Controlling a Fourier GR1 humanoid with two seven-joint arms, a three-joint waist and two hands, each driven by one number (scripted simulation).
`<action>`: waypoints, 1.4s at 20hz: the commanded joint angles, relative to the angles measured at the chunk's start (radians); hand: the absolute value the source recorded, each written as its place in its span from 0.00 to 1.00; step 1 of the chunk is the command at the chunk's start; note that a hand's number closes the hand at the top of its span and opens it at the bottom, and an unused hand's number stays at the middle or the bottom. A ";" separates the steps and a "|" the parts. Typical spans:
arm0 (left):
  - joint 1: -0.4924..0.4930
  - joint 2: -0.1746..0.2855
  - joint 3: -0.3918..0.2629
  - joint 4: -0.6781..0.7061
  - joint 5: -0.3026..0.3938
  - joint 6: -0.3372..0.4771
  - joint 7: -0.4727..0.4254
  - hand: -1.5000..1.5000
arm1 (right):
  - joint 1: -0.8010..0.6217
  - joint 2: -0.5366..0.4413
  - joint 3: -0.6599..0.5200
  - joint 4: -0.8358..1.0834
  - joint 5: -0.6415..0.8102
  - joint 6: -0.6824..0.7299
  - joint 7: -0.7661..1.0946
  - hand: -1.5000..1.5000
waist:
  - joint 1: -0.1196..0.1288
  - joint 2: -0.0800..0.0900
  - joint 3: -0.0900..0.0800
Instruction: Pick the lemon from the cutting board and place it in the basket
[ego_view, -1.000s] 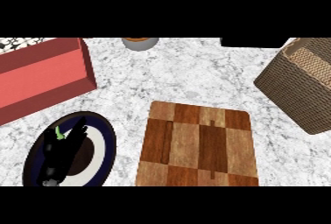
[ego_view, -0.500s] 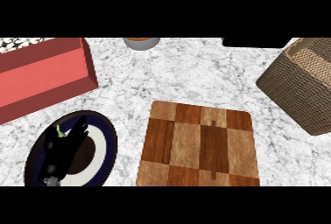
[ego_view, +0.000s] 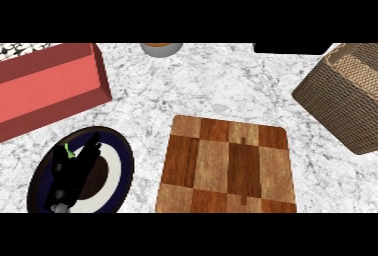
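The wooden cutting board lies at the lower middle of the head view, and its top is bare; no lemon shows anywhere. The woven basket stands at the right edge, tilted in the view, its inside mostly out of sight. My left hand shows at the lower left over a dark-rimmed plate, fingers fairly straight and pointing up, holding nothing. My right hand is out of view.
A red box fills the upper left. A small orange-and-grey cup stands at the back edge, and a dark object is at the back right. Marble counter lies between them.
The whole view has drifted slightly, so the basket and board sit a little differently in the frame. The left hand stays over the plate.
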 joint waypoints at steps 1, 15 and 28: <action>0.030 0.004 -0.010 0.011 0.002 -0.022 0.021 0.50 | -0.037 0.044 0.025 0.121 0.076 -0.015 -0.105 1.00 | 0.009 0.010 -0.005; -0.026 0.007 0.017 0.028 0.011 -0.030 0.044 0.50 | -0.098 -0.028 0.068 0.292 0.271 -0.259 -0.333 0.00 | 0.019 0.018 -0.003; 0.025 -0.020 -0.002 0.033 -0.014 -0.021 -0.014 0.50 | -0.172 -0.166 -0.071 0.463 0.161 -0.135 -0.223 0.00 | 0.030 0.028 0.000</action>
